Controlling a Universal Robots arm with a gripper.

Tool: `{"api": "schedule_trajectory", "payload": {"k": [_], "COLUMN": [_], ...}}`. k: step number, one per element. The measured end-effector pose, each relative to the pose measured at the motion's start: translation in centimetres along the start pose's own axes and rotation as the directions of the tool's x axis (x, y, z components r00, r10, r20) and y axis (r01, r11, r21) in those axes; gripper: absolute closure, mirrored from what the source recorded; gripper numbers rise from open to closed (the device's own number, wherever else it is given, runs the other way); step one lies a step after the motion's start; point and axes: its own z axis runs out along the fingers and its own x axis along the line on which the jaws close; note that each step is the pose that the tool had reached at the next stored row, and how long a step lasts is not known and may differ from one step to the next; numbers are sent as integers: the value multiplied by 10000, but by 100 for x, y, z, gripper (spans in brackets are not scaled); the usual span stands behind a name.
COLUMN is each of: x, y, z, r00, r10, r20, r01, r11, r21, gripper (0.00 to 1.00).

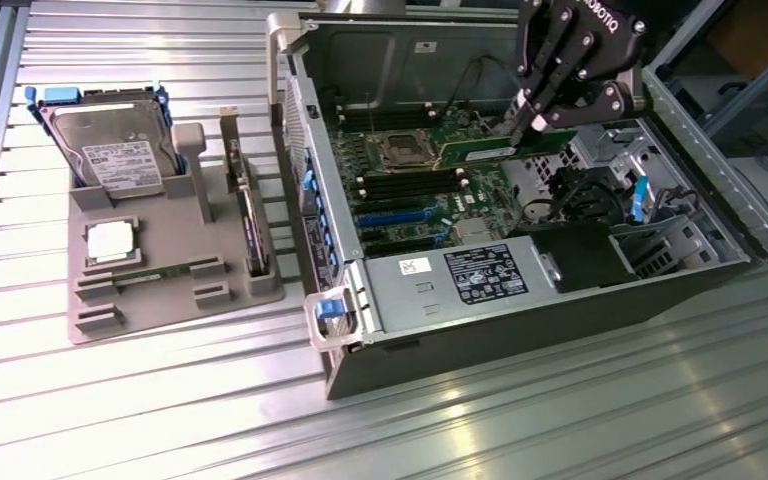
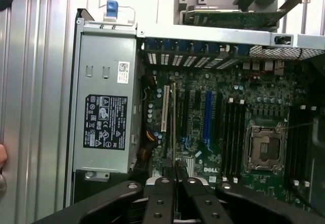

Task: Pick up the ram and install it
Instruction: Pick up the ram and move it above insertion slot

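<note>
Tool (image 1: 534,123) clamped on ram (image 1: 484,150), stick hanging edge-down inside open case (image 1: 518,330), above motherboard (image 1: 480,196) beside CPU socket (image 1: 398,150). Long edge parallel to memory slots (image 1: 404,186), likely so it can seat straight. Not yet in slot.

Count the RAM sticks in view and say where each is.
2. One ram is held by the gripper over the motherboard in the open case; a second stick lies in the grey tray beside it. Others may be hidden.
</note>
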Motion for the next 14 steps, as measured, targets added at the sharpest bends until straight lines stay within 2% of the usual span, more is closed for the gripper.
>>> {"api": "schedule_trajectory", "payload": {"k": [5,14], "x": [9,9], "y": [-129,-281], "z": [-8,-18], "r00": [10000,10000], "r10": [2,3], "r20": [-21,-43], "r01": [-2,-3], "r11": [10000,10000], "r21": [-2,-3], "gripper": [88,88]}}
